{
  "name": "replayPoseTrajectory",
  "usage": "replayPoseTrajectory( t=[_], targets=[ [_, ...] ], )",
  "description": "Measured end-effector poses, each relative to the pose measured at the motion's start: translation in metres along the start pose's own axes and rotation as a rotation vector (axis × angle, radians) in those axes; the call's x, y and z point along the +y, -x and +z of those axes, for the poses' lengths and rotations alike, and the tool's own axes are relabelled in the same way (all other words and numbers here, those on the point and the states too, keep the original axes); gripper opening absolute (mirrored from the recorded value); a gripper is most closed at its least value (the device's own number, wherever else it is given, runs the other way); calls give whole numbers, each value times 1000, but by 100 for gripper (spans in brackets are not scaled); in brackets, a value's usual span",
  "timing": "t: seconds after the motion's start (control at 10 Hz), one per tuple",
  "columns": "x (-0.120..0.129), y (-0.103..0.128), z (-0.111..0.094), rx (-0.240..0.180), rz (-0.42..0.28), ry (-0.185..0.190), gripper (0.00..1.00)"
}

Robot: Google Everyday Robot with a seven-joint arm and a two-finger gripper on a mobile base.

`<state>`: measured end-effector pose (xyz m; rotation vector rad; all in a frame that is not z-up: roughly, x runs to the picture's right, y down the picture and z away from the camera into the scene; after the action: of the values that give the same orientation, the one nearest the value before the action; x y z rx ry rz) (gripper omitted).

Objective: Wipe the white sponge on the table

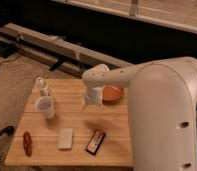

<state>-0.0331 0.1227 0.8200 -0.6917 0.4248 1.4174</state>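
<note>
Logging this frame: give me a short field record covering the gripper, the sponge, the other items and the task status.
gripper: gripper open, holding nothing, over the middle of the table, beside the orange bowl
sponge: white sponge lies flat near the front edge, apart from the gripper
sponge's neighbours: red object to its left, black-and-red packet to its right
rear left: white cup, small bottle behind it
task status: sponge not yet grasped

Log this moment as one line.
claw: open, over table by orange bowl | white sponge: flat, untouched, apart from claw
</note>
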Motion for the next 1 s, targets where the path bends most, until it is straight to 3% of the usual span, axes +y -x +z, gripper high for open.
replayPoseTrajectory(
  t=[0.3, 0.6, 0.8, 1.0],
  targets=[
    [24, -26, -4, -22, -44, 3, 69],
    [67, -71, 4, -32, -97, 4, 69],
    [103, -93, 26, -13, -146, -11, 69],
    [134, -95, 48, 10, -188, -23, 69]
  ],
)
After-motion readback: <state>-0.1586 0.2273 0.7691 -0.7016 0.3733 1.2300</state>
